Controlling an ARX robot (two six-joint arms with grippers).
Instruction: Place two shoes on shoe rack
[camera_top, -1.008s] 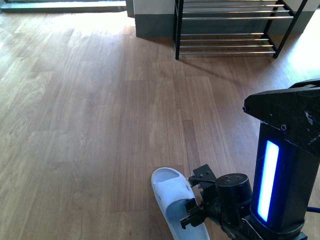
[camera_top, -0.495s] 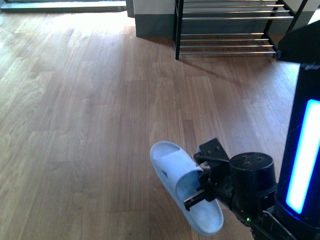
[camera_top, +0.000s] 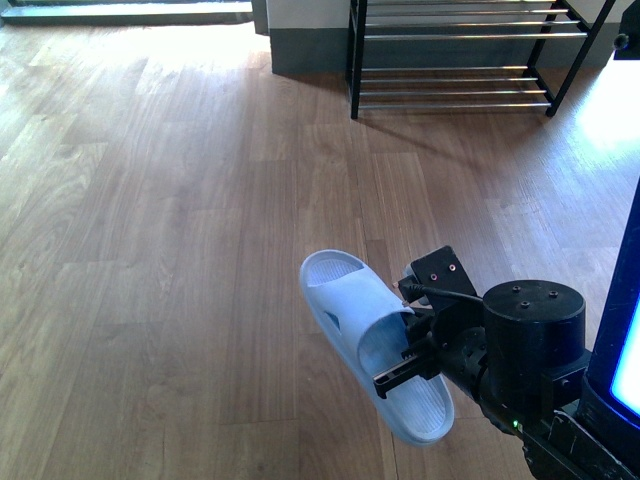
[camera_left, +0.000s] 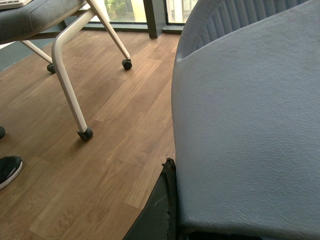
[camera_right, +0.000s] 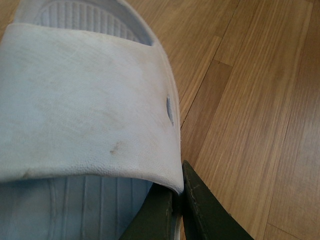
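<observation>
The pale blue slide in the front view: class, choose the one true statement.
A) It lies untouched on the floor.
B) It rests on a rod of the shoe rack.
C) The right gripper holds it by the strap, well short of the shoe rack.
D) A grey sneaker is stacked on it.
C: the right gripper is clamped on the strap of the pale blue slide, and the shoe rack stands further back across the floor.

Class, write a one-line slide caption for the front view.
Right gripper clamps a pale blue slide by its strap; the shoe rack waits ahead across the wooden floor.
</observation>
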